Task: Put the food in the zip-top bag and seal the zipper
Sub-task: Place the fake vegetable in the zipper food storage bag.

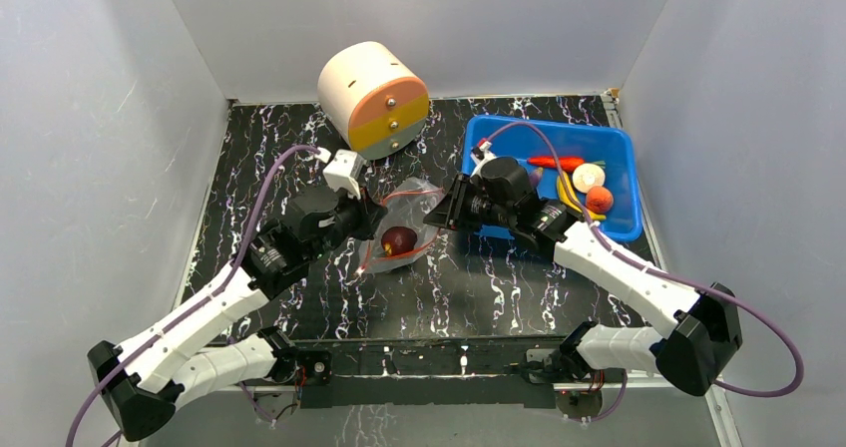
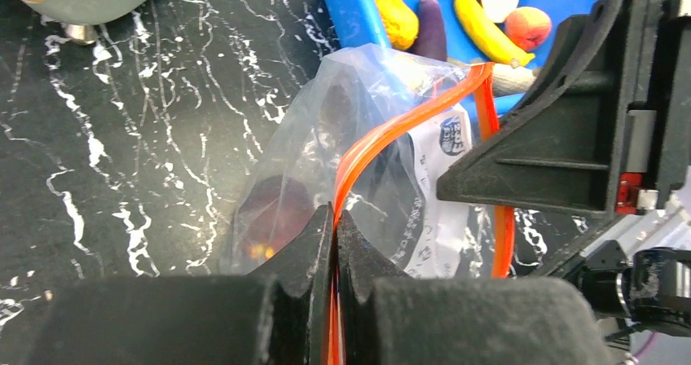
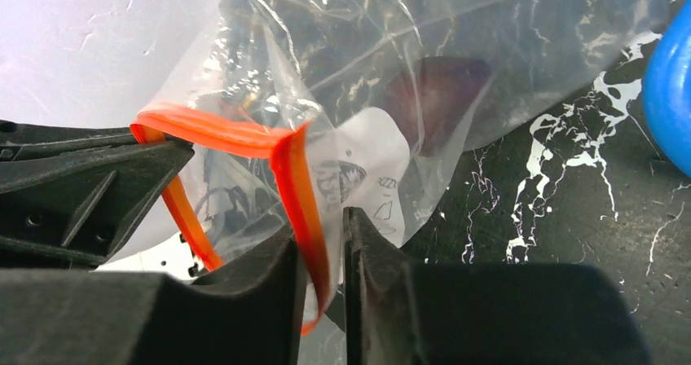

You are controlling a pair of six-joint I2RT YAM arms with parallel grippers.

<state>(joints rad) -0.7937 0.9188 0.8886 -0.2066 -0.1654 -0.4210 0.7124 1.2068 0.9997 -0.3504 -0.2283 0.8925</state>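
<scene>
Left arm [image 1: 190, 317]: reaches forward and inward from the near-left base.
Left tool [image 1: 371, 218]: fingers pinched tight on the zipper [image 2: 407, 116].
Right arm [image 1: 619, 267]: extends forward and leftward from the near-right base.
Right tool [image 1: 449, 208]: fingers clamped on the same strip, facing the left tool.

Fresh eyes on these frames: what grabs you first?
The clear zip-top bag mid-table, held up between both arms: the left claw and the right claw each pinch its orange zipper, with a dark red round piece inside. Next, the blue bin at the back right holding more toy food, and the cream-and-orange cylinder at the back.
</scene>
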